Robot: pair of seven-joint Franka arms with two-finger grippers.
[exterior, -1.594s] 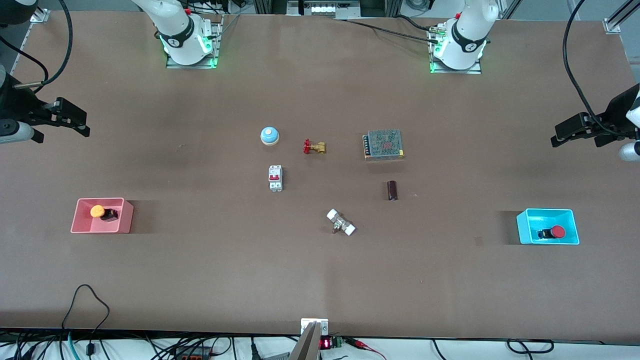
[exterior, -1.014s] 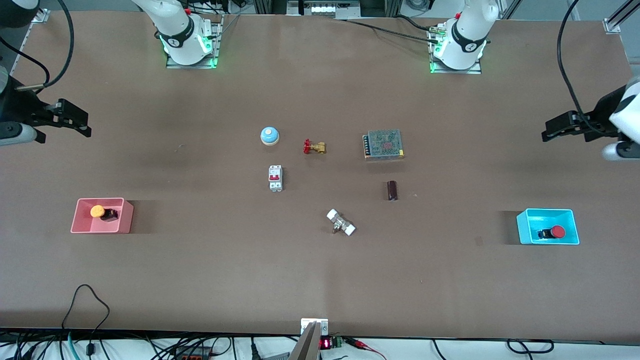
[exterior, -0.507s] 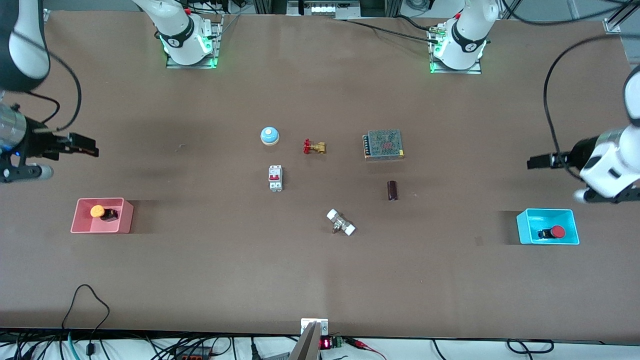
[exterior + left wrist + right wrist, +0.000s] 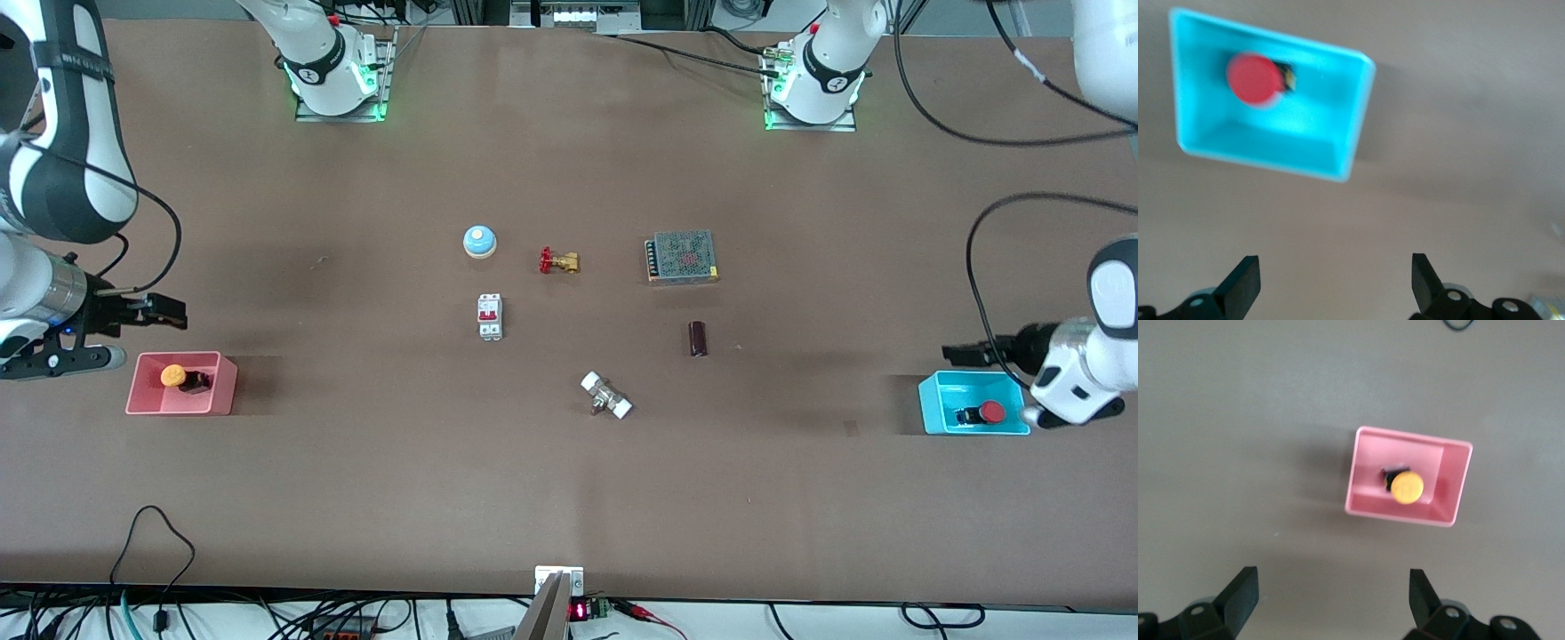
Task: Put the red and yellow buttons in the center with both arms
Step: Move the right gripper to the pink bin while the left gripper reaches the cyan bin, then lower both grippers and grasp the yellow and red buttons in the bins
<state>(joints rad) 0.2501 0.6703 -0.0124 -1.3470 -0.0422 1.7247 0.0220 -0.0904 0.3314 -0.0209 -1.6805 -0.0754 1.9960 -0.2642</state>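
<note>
The yellow button (image 4: pixel 172 375) lies in the pink bin (image 4: pixel 142 404) at the right arm's end of the table; it also shows in the right wrist view (image 4: pixel 1407 487). The red button (image 4: pixel 991 412) lies in the cyan bin (image 4: pixel 969 380) at the left arm's end; it also shows in the left wrist view (image 4: pixel 1255 79). My right gripper (image 4: pixel 169 311) is open and empty in the air beside the pink bin (image 4: pixel 1458 480). My left gripper (image 4: pixel 958 353) is open and empty in the air beside the cyan bin (image 4: pixel 1271 143).
Around the table's middle lie a blue-and-white bell (image 4: pixel 479 241), a brass valve with a red handle (image 4: pixel 559 261), a white circuit breaker (image 4: pixel 490 316), a metal power supply (image 4: pixel 683 257), a dark cylinder (image 4: pixel 698 339) and a white-ended fitting (image 4: pixel 606 396).
Both arms have come down toward the front camera: the right gripper toward the pink bin, the left gripper toward the cyan bin. The buttons and bins have not moved.
</note>
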